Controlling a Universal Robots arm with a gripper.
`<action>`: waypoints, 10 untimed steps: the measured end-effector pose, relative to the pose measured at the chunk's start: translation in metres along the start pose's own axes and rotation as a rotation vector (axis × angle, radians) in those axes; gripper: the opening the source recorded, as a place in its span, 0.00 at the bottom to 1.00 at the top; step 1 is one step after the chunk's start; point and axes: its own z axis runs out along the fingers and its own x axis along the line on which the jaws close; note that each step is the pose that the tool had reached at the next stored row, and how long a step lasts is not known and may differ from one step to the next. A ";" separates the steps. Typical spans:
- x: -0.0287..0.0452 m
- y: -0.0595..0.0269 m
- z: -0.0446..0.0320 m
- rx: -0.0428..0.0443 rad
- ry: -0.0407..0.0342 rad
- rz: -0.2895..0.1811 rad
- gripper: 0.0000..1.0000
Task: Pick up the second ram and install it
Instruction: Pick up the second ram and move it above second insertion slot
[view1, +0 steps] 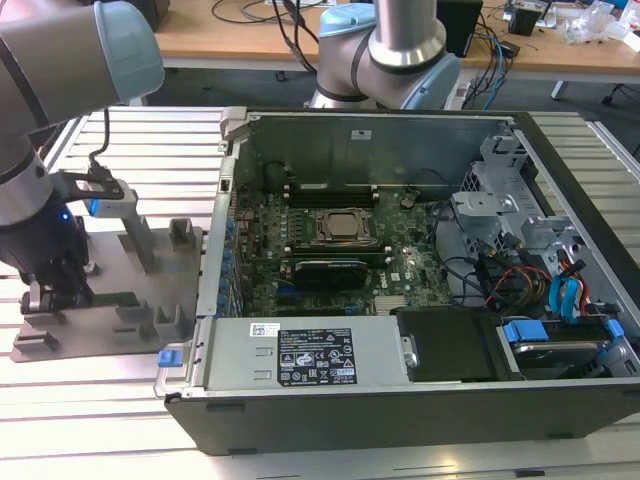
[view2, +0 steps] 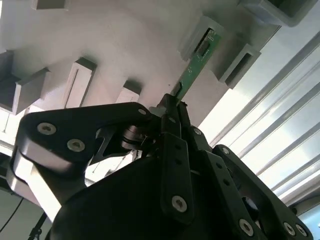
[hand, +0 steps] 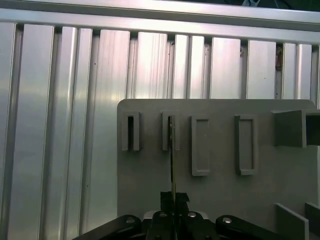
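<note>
So the second ram (view2: 194, 72) is clamped at one end between the fingers (view2: 170, 127) of the gripper (view2: 173, 106). In the second wrist view they're squeezed in on both flat faces of the green stick. Its long axis is pointed straight out and away from the gripper, and its far end is tucked into a slotted block (view2: 200, 30) on the grey holder tray (view2: 125, 45), so the stick is gripped but sits in the tray. In the first wrist view the ram is seen edge-on as a thin dark line, run from the fingertips to one of the narrow slotted blocks, with other blocks lined up beside it. In the exterior view the arm (view1: 40, 130) is bent down over the tray at the exterior view's left, with the gripper set low on it. A sliver of green is visible lying roughly level along the tray, with the free end aimed toward the exterior view's right, where the open computer case (view1: 400, 400) is parked. The tray is laid flat on the slatted aluminium bench (view1: 100, 420), just beside the case wall. The motherboard (view1: 400, 272) is seen inside the case, well apart from the ram.
</note>
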 end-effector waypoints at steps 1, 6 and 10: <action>-0.0001 0.0001 -0.0027 -0.0001 0.0000 0.000 0.14; -0.0003 0.0005 -0.0133 0.0000 0.0000 0.000 0.14; -0.0006 0.0009 -0.0254 0.0000 0.0000 0.000 0.14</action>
